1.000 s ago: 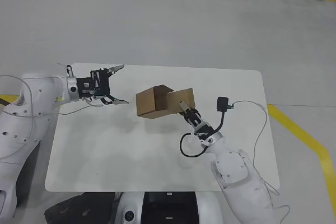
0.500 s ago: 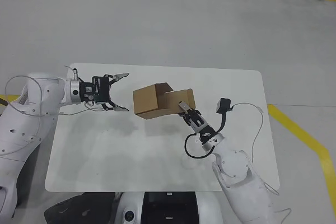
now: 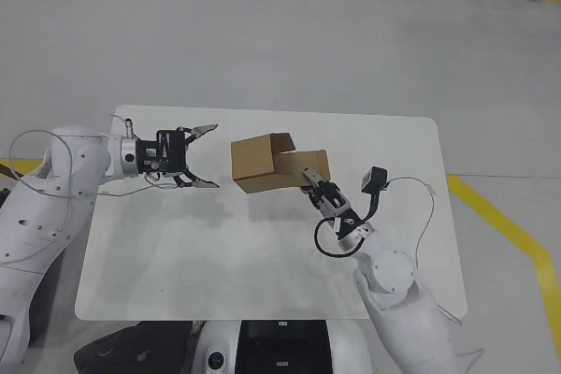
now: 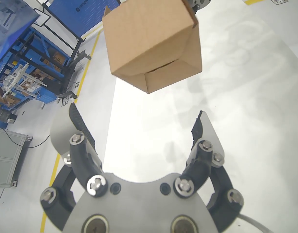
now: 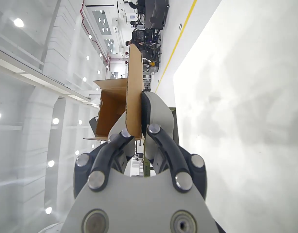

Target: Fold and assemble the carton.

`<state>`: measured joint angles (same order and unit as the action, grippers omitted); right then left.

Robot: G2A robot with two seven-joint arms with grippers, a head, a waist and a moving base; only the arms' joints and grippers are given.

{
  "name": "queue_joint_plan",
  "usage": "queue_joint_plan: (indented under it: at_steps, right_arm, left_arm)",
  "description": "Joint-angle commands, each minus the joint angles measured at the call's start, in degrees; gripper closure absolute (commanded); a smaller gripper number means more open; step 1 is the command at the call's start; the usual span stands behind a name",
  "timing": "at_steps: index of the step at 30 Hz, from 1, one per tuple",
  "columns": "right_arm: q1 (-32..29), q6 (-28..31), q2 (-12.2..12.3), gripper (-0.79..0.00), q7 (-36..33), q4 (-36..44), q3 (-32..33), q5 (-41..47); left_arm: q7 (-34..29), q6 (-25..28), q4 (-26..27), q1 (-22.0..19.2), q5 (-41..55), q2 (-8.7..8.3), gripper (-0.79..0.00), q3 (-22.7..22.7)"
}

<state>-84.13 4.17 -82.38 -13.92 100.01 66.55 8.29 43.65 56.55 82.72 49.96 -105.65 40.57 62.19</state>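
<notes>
hanging over the white counter (image 3: 215,271) in the top view, the carton (image 3: 260,161) is gripped by a side flap in the right pincer (image 3: 309,178), while the left pincer (image 3: 210,155) sits near its opposite end, spread wide and holding nothing. in the left wrist view the carton floats clear of the counter ahead of the two parted fingers (image 4: 76,122), its folded bottom facing the camera with a slot between the flaps. in the right wrist view both fingers clamp tight on the flap (image 5: 134,81), and the carton's open inside shows beyond it
</notes>
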Motion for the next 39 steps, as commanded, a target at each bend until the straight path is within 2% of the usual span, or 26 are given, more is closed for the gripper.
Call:
queue_joint_plan:
  at_steps: [1,7,11,22,29,35,39]
  right_arm:
    - [0.4,0.2,-0.1,0.0,-0.5,-0.9,0.1,2.8]
    - [1.6,0.9,-0.3,0.0,-0.9,-3.0,-1.0,5.1]
    - [1.8,2.4,-0.4,0.0,0.1,-3.8,-1.8,4.9]
    - [1.3,9.2,-0.7,0.0,3.3,-5.4,-3.2,4.0]
    - [1.6,11.8,-0.8,0.0,3.7,-6.8,-3.7,4.0]
    - [1.7,13.2,-0.9,0.0,4.4,-7.5,-3.9,4.1]
    - [1.9,15.1,-1.0,0.0,5.1,-8.1,-4.1,3.5]
  left_arm:
    - [0.7,0.9,1.0,0.2,-0.1,-0.12,-0.785,-0.2]
    - [2.6,1.5,2.0,0.1,0.8,-0.08,-0.785,-1.8]
    - [2.6,1.5,0.7,-0.9,4.5,0.13,-0.785,-4.2]
    - [2.3,1.5,-5.7,-7.5,17.0,-0.3,-0.785,-15.6]
    - [-0.2,1.5,-8.2,-12.3,25.2,-1.0,-0.785,-22.3]
    - [-2.1,1.5,-9.3,-14.8,30.2,-1.77,-0.785,-25.6]
    - [-5.8,1.5,-10.5,-16.5,35.1,-1.83,-0.785,-28.1]
